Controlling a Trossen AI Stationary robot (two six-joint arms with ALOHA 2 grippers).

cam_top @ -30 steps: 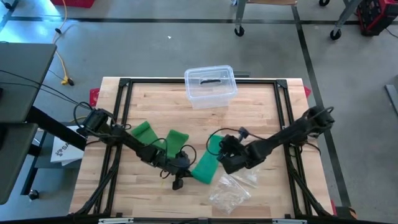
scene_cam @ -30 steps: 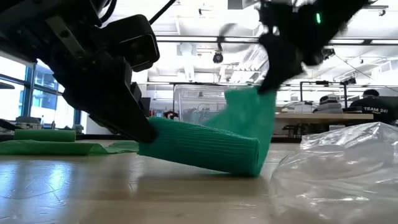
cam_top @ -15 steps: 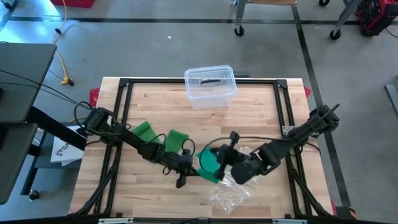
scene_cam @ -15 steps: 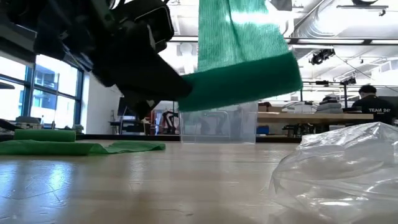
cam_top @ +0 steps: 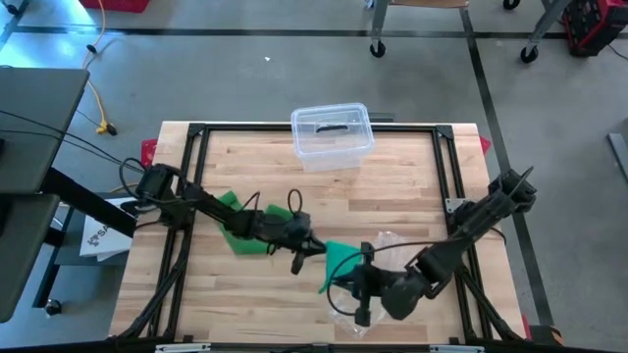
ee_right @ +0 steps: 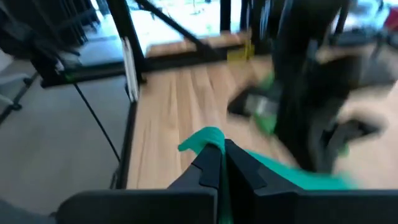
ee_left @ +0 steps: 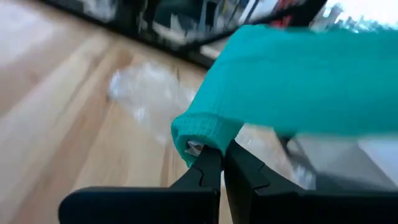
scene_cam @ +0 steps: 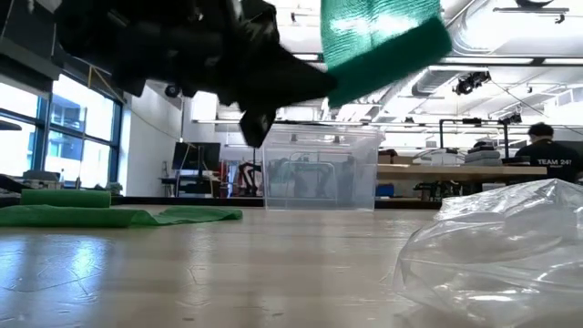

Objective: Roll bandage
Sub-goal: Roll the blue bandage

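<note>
High view: the green bandage (cam_top: 339, 265) is stretched between the two arms over the front middle of the wooden table (cam_top: 412, 176). The left gripper (cam_top: 312, 246) holds one end, the right gripper (cam_top: 345, 282) the other. A clear plastic box (cam_top: 332, 134) stands at the table's far edge. More green bandage pieces (cam_top: 238, 224) lie under the left arm. A crumpled clear bag (cam_top: 392, 245) lies beside the right arm.

Low view: the bandage (scene_cam: 383, 41) hangs lifted clear of the table, with a dark arm just beside it. Green strip (scene_cam: 109, 217) lies flat on the table at the left; the bag (scene_cam: 496, 241) is at the right. A person (scene_cam: 545, 150) sits far back in the room.

Left wrist view: fingers (ee_left: 208, 171) clenched on the bandage's (ee_left: 298, 81) rolled edge.

Right wrist view: fingers (ee_right: 210, 163) clenched on a green corner of the bandage (ee_right: 205, 138).
</note>
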